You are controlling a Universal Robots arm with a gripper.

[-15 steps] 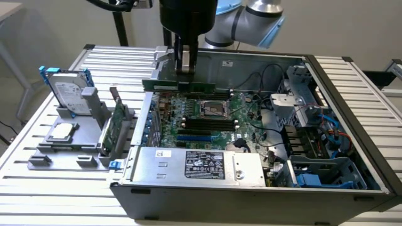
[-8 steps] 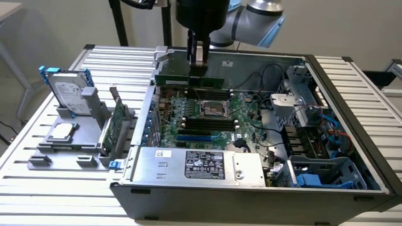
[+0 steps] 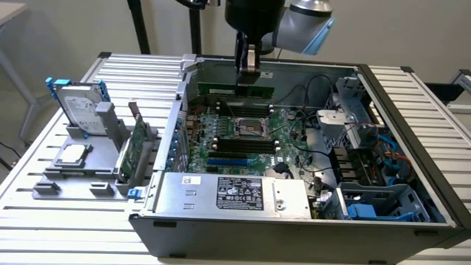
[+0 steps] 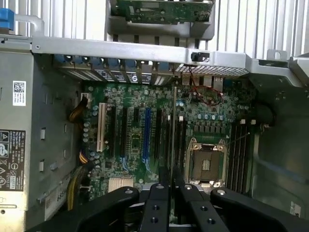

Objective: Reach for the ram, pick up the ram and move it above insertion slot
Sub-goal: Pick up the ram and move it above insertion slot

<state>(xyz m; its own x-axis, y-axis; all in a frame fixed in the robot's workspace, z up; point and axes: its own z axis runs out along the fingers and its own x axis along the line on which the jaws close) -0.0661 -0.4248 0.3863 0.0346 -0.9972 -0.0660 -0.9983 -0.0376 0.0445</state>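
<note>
On the slatted tabletop (image 3: 44, 221), a grey rack (image 3: 81, 171) stands at the exterior view's left of the open computer case (image 3: 412, 165). The black hand (image 3: 248, 70) is clamped on the long, thin green ram stick (image 3: 235, 89), hanging edge-on above the motherboard's memory slots (image 3: 239, 144). The stick looks light, stiff and fragile, best pinched mid-length on its flat faces.

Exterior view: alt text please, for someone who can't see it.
A robot arm's gripper holds the ram, a thin green stick, level above the motherboard inside an open computer case. At the exterior view's left, a grey rack holds a hard drive and an upright green expansion card.
</note>
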